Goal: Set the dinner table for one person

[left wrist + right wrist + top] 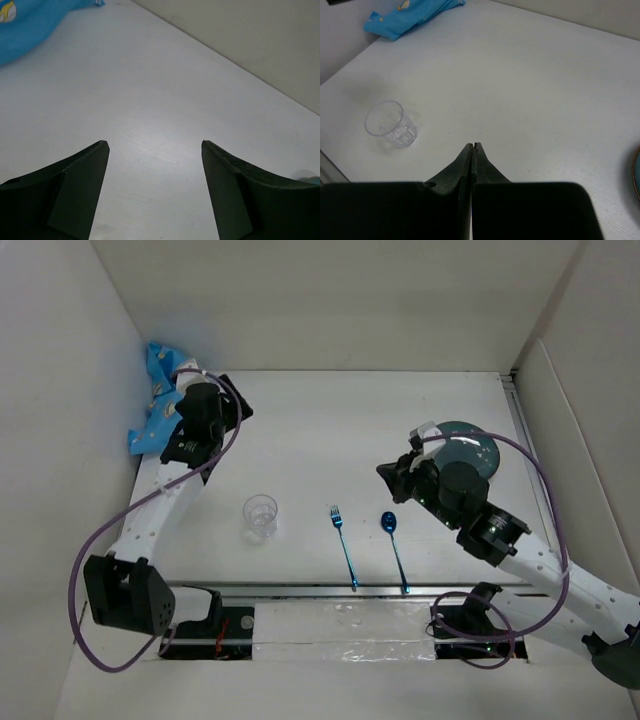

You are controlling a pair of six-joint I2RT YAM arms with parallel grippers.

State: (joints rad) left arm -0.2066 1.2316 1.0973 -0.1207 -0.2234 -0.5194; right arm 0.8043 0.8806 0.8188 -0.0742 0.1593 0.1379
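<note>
from above, the plate [478, 445] lay half hidden behind the right gripper [386, 476], the left gripper [238, 410] was too dark to read, and the dinner table [330, 420] spread beneath both, with glass [260, 515], fork [343, 545] and spoon [392, 540] on it between the two. in the left wrist view the fingers [75, 190] stood wide apart over bare tabletop, the blue cloth [20, 25] cut off ahead to the left. in the right wrist view the fingers [465, 165] were pressed together on nothing, tabletop below and ahead, the plate a mere sliver at the right edge.

White dinner table [330, 430] with glass [260, 515], fork [345, 550], spoon [397, 558], plate [483, 455], crumpled blue placemat [157, 365].
</note>
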